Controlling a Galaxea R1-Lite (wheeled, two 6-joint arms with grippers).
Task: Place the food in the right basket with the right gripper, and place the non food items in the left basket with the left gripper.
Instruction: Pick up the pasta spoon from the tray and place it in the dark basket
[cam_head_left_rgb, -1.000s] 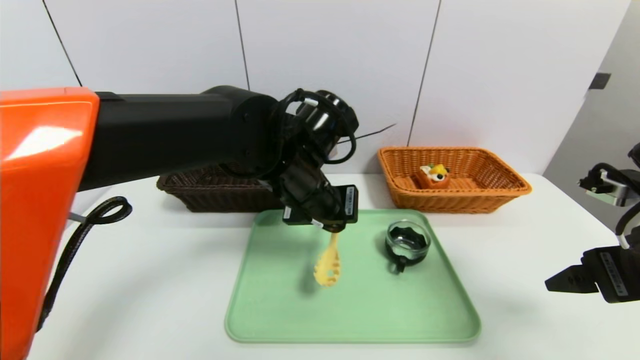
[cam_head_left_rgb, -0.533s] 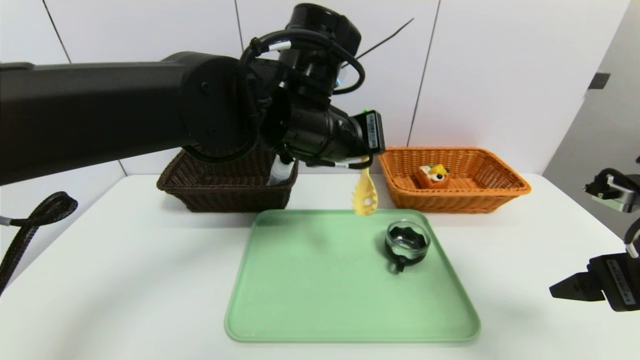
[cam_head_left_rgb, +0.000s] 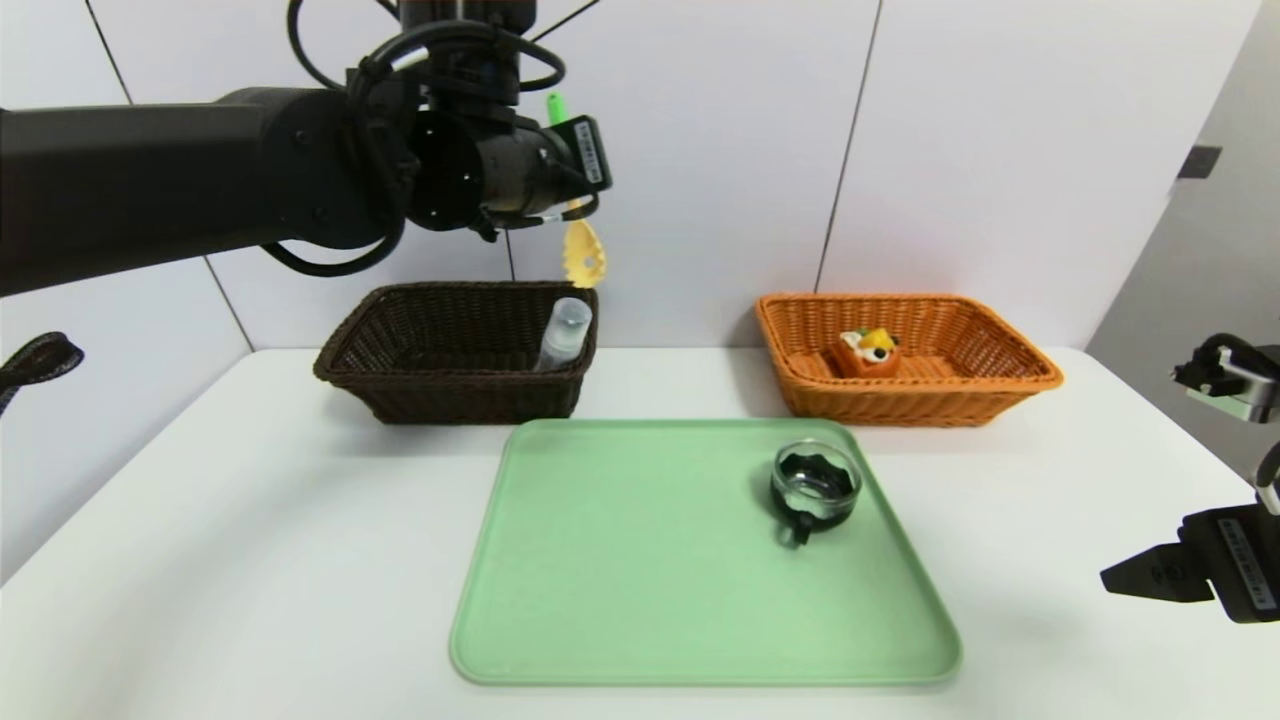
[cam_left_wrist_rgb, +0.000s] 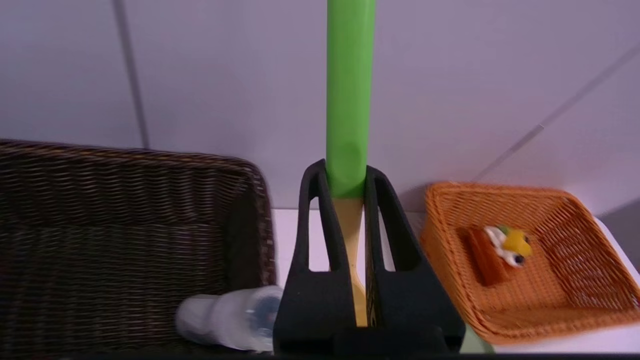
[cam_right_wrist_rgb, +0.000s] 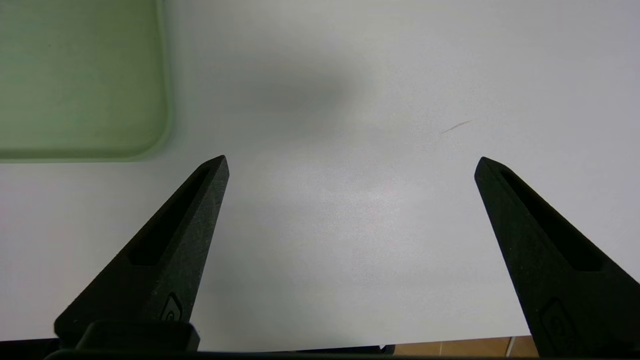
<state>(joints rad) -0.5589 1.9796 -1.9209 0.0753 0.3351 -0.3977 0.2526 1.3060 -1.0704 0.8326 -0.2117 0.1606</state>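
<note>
Now that it has been lifted off the tray (cam_head_left_rgb: 620, 600), the spoon (cam_head_left_rgb: 583, 255) is held clamped in the left hand (cam_head_left_rgb: 575, 190) above the dark basket (cam_head_left_rgb: 400, 390), ready for dropping, while the right hand (cam_head_left_rgb: 1150, 578) is parked spread apart.

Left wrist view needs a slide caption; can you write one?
Left end effector shut on the slotted spoon, the dark basket holding a white bottle.

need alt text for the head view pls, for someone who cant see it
The left gripper, raised above the dark brown basket, holds a yellow slotted spoon by its green handle. A white bottle leans inside that basket, a toy cake wedge sits in the orange basket, and a glass cup stands on the green tray.
</note>
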